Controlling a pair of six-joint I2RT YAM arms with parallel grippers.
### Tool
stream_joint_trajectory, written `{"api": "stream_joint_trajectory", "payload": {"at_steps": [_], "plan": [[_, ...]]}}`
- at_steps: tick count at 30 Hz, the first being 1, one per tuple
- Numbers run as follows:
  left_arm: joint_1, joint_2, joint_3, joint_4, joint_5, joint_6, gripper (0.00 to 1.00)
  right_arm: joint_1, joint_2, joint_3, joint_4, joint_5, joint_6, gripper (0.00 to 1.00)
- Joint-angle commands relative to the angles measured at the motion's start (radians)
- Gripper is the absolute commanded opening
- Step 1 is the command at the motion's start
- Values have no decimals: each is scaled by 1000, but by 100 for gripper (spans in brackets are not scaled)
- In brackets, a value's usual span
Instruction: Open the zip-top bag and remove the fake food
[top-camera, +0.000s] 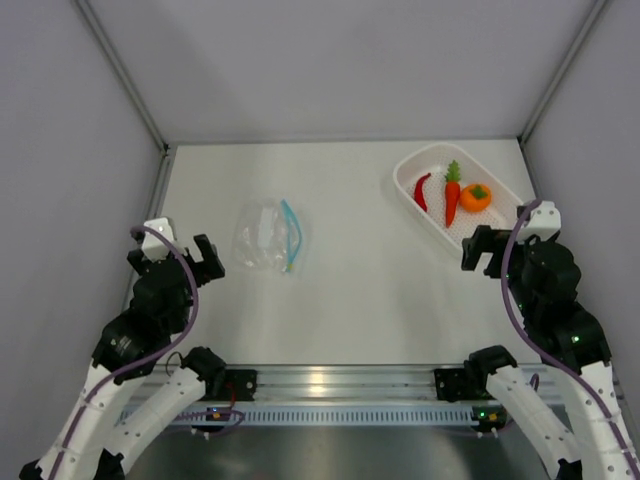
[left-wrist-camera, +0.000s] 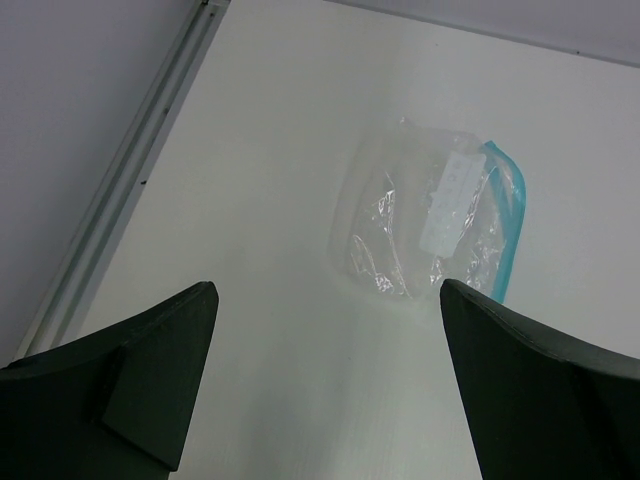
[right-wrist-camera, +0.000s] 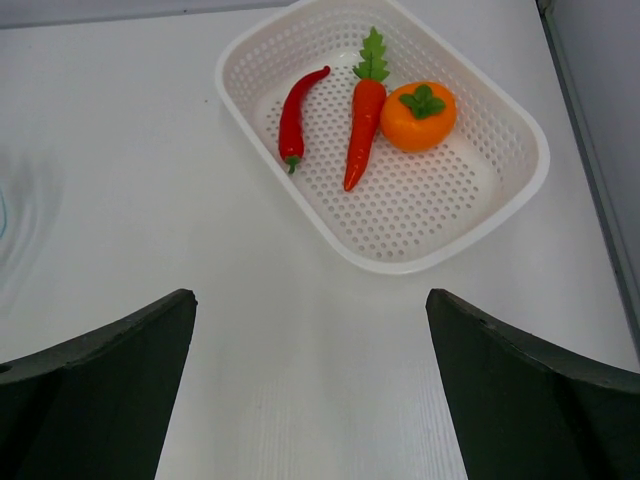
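The clear zip-top bag (top-camera: 266, 236) (left-wrist-camera: 430, 222) lies flat on the white table, left of centre, its light blue zip strip (top-camera: 291, 234) (left-wrist-camera: 507, 222) along its right edge; it looks empty. The fake food lies in a white perforated basket (top-camera: 418, 206) (right-wrist-camera: 520, 190) at the back right: a red chili (top-camera: 422, 191) (right-wrist-camera: 297, 112), a carrot (top-camera: 452, 196) (right-wrist-camera: 363, 125) and a round persimmon (top-camera: 475, 197) (right-wrist-camera: 419, 115). My left gripper (top-camera: 190, 262) (left-wrist-camera: 328, 295) hangs open just left of the bag. My right gripper (top-camera: 483, 250) (right-wrist-camera: 310, 300) is open, near the basket's front edge.
Grey walls close in the table on the left, back and right. A metal rail (top-camera: 340, 382) runs along the near edge between the arm bases. An aluminium strip (left-wrist-camera: 130, 170) borders the table's left side.
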Motion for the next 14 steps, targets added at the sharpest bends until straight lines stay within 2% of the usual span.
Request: {"api": "stream_joint_trajectory", "payload": {"at_steps": [1, 5, 8, 14], "plan": [[58, 18, -18, 93, 85, 29, 99, 13, 4, -1, 46, 6, -1, 99], [159, 44, -27, 110, 183, 33, 99, 13, 2, -11, 45, 24, -5, 99], [193, 58, -29, 113, 217, 32, 99, 13, 7, -6, 45, 16, -7, 99], [198, 58, -33, 118, 215, 33, 98, 13, 10, -5, 46, 21, -7, 100]]}}
